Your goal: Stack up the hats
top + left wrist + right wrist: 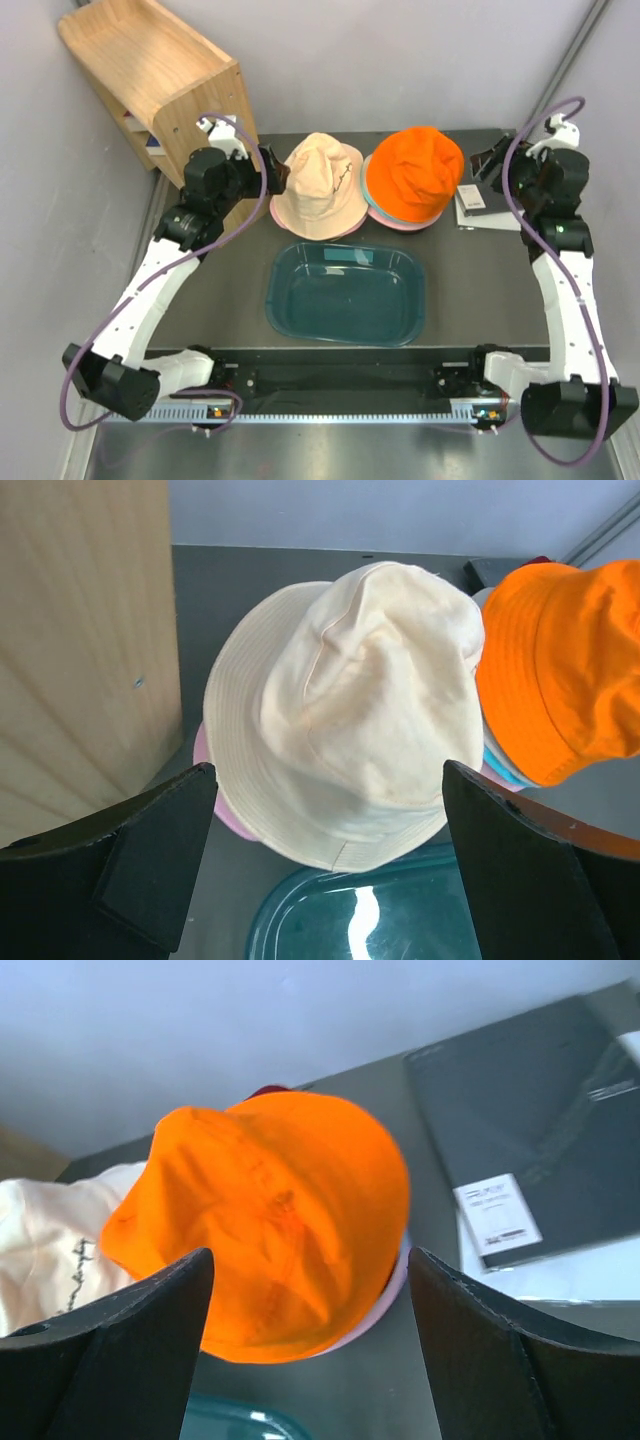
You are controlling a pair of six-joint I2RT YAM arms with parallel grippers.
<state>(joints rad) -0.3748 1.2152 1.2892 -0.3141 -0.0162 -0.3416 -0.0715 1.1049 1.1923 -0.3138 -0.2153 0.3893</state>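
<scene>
Hats (318, 185) sit in two piles at the back of the tabletop (230, 280), behind the teal tub (345, 295). A beige hat (340, 700) tops the left pile, over a pink brim (205, 770). An orange hat (270, 1210) tops the right pile, just beside it. My left pincer (330, 815) hangs wide before the beige hat, gripping nothing. My right pincer (310, 1260) stands wide before the orange hat, likewise empty.

Two hat stacks (318, 185) (415, 172), one tub (347, 295)
</scene>
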